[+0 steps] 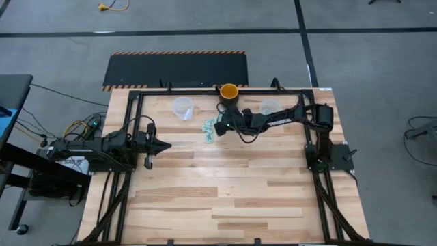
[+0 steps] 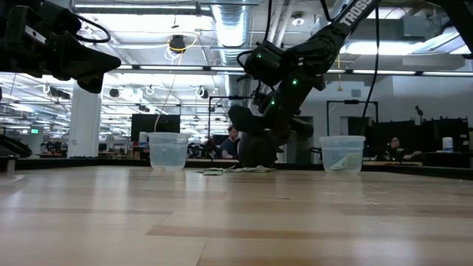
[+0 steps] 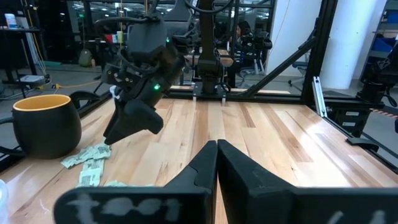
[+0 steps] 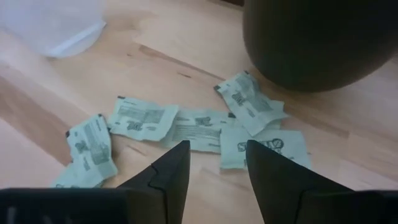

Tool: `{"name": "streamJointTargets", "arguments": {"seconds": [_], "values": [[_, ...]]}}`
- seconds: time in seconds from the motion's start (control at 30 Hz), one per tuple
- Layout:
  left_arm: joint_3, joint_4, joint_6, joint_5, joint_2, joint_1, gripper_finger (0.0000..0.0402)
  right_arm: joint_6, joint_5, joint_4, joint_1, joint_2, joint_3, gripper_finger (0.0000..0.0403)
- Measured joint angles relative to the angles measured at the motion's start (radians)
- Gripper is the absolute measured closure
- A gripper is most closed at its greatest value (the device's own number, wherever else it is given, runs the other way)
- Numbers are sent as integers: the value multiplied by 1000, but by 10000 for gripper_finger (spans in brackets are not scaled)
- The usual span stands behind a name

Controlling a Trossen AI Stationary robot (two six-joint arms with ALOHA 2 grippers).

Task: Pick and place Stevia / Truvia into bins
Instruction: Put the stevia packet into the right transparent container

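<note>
Several light green and white Stevia sachets (image 4: 199,127) lie flat in a loose pile on the wood table (image 1: 225,198), just in front of a yellow cup with a dark outside (image 1: 229,91). My right gripper (image 4: 214,155) hangs open just above the pile (image 1: 209,130), slanting down, with nothing between its fingers. One clear bin (image 1: 182,107) stands to the left of the pile, another (image 1: 270,107) to its right. My left gripper (image 3: 216,146) waits shut and level at the table's left side (image 1: 166,145).
The dark-sided cup (image 4: 311,37) stands close beyond the sachets. The left bin (image 2: 168,150) and right bin (image 2: 342,154) stand upright near the far edge. Bare wood stretches across the table's middle and near side. People sit in the room behind.
</note>
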Motion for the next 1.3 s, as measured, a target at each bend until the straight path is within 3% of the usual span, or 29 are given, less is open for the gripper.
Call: {"name": "streamJointTargets", "arguments": {"seconds": [0.9, 1.3], "values": [[0, 0, 0, 0, 0, 0, 401, 3, -42, -22, -55, 0, 0, 247], [0, 0, 4, 0, 0, 0, 401, -42, -64, -41, -44, 0, 0, 205]]}}
